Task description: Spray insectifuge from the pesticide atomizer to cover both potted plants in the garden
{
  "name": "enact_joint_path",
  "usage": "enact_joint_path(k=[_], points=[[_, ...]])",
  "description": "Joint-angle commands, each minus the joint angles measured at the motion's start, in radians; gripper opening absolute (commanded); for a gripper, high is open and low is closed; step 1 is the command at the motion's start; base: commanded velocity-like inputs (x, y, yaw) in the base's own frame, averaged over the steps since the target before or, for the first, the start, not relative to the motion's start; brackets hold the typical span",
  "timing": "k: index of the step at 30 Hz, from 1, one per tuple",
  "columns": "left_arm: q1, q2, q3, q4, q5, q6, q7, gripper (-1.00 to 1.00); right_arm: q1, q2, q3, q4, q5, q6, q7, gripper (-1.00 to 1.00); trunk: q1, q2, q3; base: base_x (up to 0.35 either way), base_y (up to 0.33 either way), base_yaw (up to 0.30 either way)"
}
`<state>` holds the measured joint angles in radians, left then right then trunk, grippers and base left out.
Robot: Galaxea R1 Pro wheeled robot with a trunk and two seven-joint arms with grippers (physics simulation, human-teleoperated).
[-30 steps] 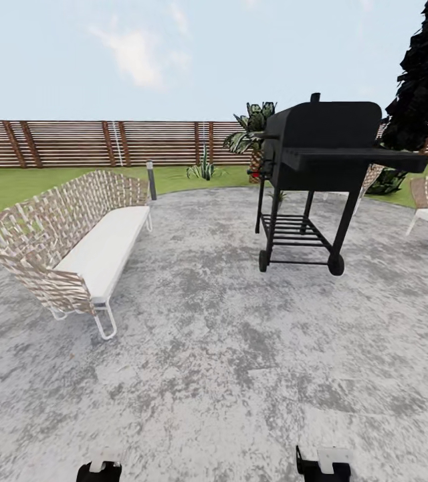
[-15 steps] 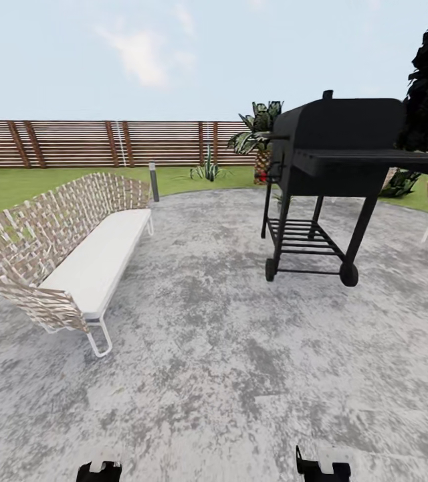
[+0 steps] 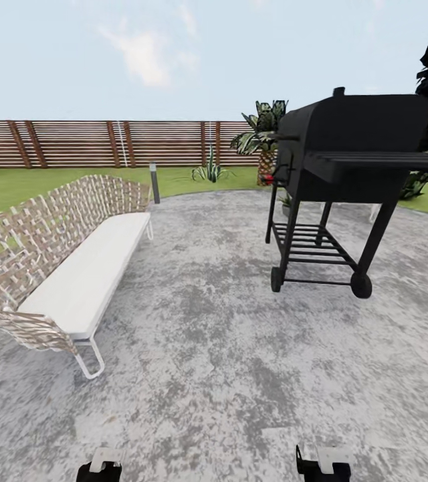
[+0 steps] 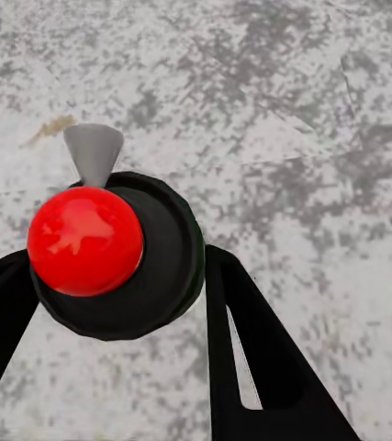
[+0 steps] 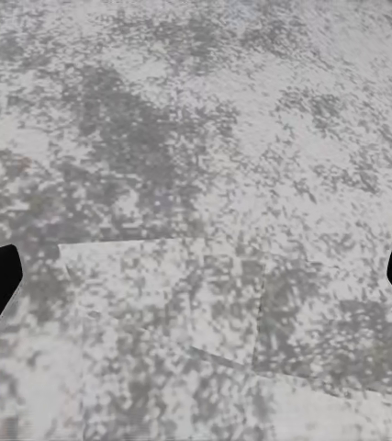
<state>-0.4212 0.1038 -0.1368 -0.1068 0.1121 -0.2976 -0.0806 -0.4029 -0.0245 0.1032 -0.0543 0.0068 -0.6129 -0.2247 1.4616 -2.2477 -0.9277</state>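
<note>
Round grey mottled paved patio (image 3: 227, 361) lies open ahead, between the woven sofa with white cushion (image 3: 73, 268) and the black wheeled barbecue grill (image 3: 341, 174). Beyond: green lawn (image 3: 13, 184), brown slatted fence (image 3: 107, 142). Left pincer (image 4: 122, 303) pinches the dark, red-marked pesticide atomizer (image 4: 113, 253); right pincer (image 5: 196, 276) spread wide.

Head view faces across patio (image 3: 227, 348) to fence (image 3: 73, 144); wrist views overlook paving closely.

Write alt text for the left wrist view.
The pesticide atomizer, seen end-on as a red dome on a dark round body, sits between the left gripper's black fingers, above mottled grey patio paving.
</note>
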Motion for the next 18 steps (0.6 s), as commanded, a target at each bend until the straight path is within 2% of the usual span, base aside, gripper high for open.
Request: enact_joint_path(k=[1, 18], points=[[-0.001, 0.000, -0.007, 0.001, 0.011, -0.003, -0.004, -1.00, -0.001, 0.000, 0.009, 0.001, 0.001, -0.001, -0.009, 1.00, 0.000, 0.000, -0.001, 0.340, 0.000, 0.000], [-0.001, 0.000, -0.007, 0.001, 0.011, -0.003, -0.004, -1.00, -0.001, 0.000, 0.008, 0.001, 0.001, -0.001, -0.009, 1.00, 0.000, 0.000, -0.001, 0.340, 0.000, 0.000]])
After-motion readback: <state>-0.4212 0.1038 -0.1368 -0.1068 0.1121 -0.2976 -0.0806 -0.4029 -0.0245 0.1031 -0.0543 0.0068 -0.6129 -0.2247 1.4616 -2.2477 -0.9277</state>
